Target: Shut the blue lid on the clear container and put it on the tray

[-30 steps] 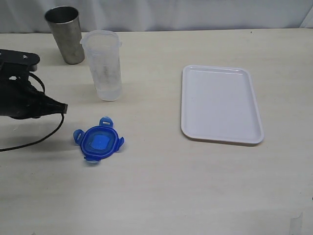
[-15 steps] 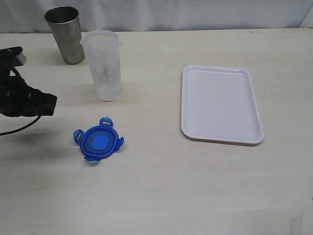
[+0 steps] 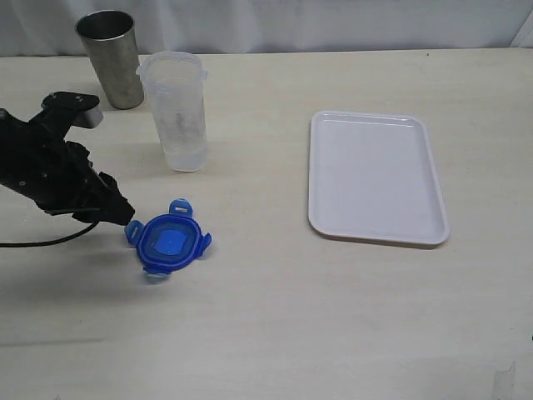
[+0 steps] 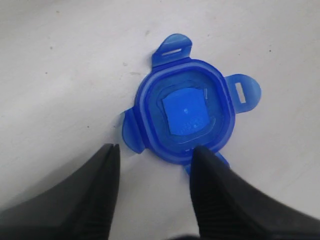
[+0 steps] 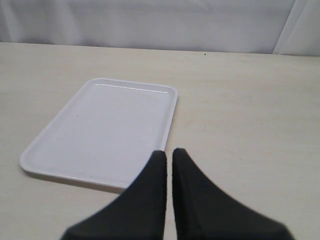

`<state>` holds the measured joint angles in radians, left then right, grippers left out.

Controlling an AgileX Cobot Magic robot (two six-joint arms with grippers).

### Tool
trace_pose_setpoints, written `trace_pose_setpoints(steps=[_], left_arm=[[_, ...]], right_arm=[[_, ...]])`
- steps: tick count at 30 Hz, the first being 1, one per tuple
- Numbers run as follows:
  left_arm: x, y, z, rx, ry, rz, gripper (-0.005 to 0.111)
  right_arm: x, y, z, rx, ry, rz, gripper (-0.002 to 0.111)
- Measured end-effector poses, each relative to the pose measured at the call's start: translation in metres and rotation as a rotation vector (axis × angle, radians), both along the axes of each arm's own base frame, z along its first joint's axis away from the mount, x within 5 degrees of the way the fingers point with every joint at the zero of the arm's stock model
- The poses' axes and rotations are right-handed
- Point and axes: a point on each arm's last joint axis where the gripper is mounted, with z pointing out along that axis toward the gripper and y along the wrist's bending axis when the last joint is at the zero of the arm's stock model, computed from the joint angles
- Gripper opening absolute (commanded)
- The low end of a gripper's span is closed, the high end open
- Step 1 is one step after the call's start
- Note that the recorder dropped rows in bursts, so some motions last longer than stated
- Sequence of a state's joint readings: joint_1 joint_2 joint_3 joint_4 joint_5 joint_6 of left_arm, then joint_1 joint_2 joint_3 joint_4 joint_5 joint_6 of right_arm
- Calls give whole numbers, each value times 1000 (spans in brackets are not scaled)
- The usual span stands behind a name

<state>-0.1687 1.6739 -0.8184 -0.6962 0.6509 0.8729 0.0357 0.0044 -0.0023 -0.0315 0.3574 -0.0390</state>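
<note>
Blue lid (image 4: 185,112) just ahead of the parted left jaws

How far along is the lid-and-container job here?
Nothing is finished: the blue lid lies flat on the table, apart from the open clear container, and the tray holds nothing. In hand: the left gripper sits at the lid's edge, fingers apart, not gripping. The right gripper is shut near the tray. Left: grasp the lid, close the container, set it on the tray.

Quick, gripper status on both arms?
Left gripper: open, at the blue lid, holding nothing.
Right gripper: shut, empty.
</note>
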Motion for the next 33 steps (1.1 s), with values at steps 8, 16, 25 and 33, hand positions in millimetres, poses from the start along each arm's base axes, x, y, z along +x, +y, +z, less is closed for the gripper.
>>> trace_pose_setpoints(steps=[8,16,25,33], left_arm=[[-3,-13,-11,20,-55,-25,42],[4,-20,-33,80,-77,-26,41],[5,-19,-37,90,-77,-23,41],[4,-20,-56,92,-3,-8,41]], right_arm=[[0,0,0,0,0,0,4],[0,0,0,0,0,0,4],[0,0,0,0,0,0,4],[0,0,0,0,0,0,4]])
